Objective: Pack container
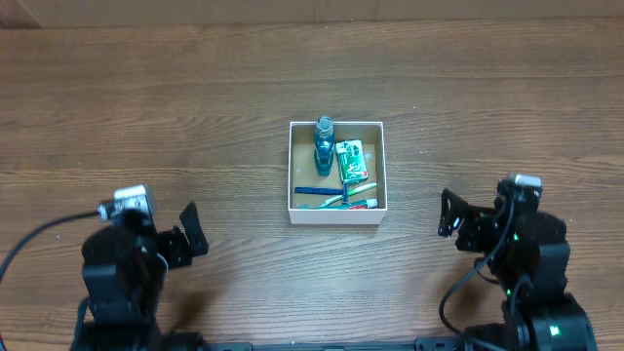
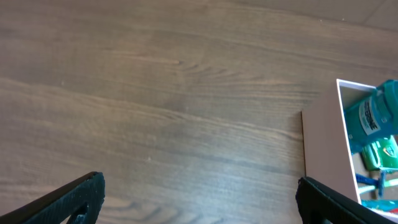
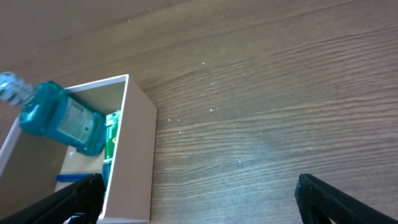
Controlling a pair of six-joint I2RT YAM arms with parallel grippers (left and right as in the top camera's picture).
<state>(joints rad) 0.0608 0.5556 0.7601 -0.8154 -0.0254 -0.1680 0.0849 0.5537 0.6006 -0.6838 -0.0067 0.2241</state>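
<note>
On tabletop (image 1: 195,107), container (image 1: 336,216) sits central, open wood off all four walls. Flanking it, well apart: left gripper (image 1: 192,230) and right gripper (image 1: 447,214), both spread, empty.

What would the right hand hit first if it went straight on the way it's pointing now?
Probably the bare table: the open right hand aims at wood. The container sits just off that line, so one finger might clip its white wall; depth is unclear.
</note>
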